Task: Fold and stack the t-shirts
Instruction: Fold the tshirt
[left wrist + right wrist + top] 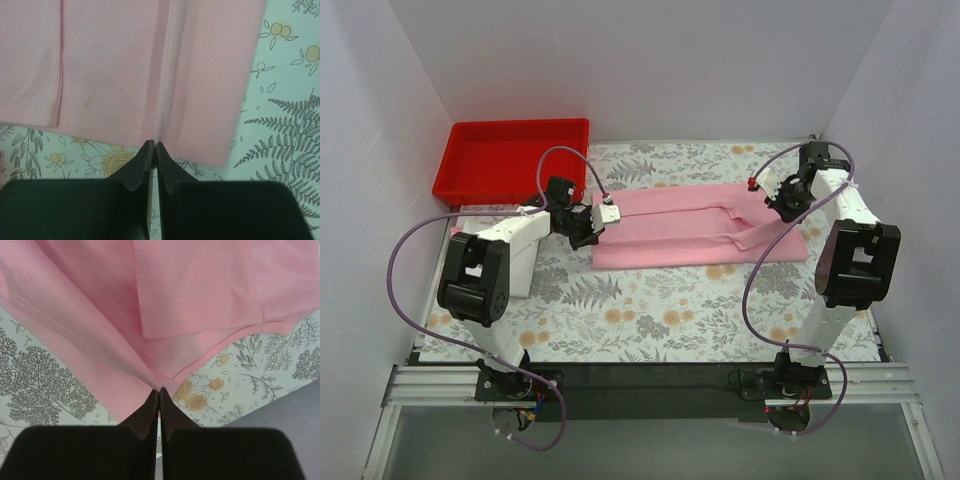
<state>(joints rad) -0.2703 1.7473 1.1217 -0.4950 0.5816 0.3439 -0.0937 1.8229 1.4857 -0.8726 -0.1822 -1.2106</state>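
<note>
A light pink t-shirt [690, 235] lies lengthwise across the back middle of the table, folded into a long strip. My left gripper [588, 228] is shut on its left edge; in the left wrist view the fingertips [153, 146] pinch the hem of the pink cloth [150, 65] at a fold line. My right gripper [783, 205] is shut on the shirt's right end, which it lifts into a raised crease; in the right wrist view the fingertips [159, 391] pinch a peak of pink cloth [200, 295]. A folded white shirt lies at the left, under my left arm.
A red plastic tray [510, 158] stands at the back left, just behind my left arm. The floral grey tablecloth [650, 310] covers the table. White walls close in the left, back and right sides.
</note>
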